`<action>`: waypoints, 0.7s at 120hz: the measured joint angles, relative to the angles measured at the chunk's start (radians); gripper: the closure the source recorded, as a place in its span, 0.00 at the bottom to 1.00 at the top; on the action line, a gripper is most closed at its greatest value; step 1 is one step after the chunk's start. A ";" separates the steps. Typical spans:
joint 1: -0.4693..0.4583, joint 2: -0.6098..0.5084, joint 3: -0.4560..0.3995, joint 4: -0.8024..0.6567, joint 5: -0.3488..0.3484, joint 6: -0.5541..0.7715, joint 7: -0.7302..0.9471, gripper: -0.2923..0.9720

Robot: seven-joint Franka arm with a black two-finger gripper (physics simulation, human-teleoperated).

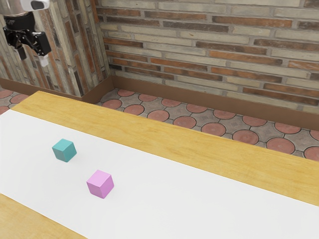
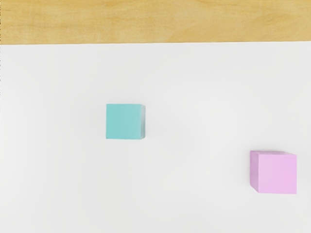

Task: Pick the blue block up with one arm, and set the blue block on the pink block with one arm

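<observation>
Exterior view showed my gripper [image 1: 33,56] high at its left, jaws apart and holding nothing, well above the desk [image 1: 209,149]. The blue block [image 1: 64,150], really more teal, sat on the white sheet [image 1: 174,204], near the pink block [image 1: 100,183] but not touching it. I judged the pick-up not yet begun. The next move called for descending over the blue block and squaring the jaws to its flat sides. Beyond the wooden desk lay a round-patterned tile floor [image 1: 199,117] and brick walls [image 1: 209,45].
</observation>
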 joint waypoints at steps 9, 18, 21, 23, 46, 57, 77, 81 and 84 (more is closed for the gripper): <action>-0.007 0.000 0.023 -0.001 -0.020 0.000 0.002 0.23; 0.010 0.000 0.030 -0.001 -0.032 0.000 0.003 0.23; 0.017 0.000 0.030 -0.001 -0.035 0.000 0.003 0.23; 0.022 0.000 0.031 -0.001 -0.036 0.000 0.003 0.23; 0.051 -0.041 -0.025 0.205 -0.036 -0.064 0.003 0.23; -0.048 -0.004 0.035 0.079 -0.019 -0.039 0.001 0.23; -0.030 -0.118 0.234 -0.367 -0.020 0.166 -0.018 0.23; 0.010 -0.127 0.255 -0.426 -0.019 0.211 -0.022 0.23; 0.023 -0.127 0.266 -0.477 -0.018 0.252 -0.025 0.23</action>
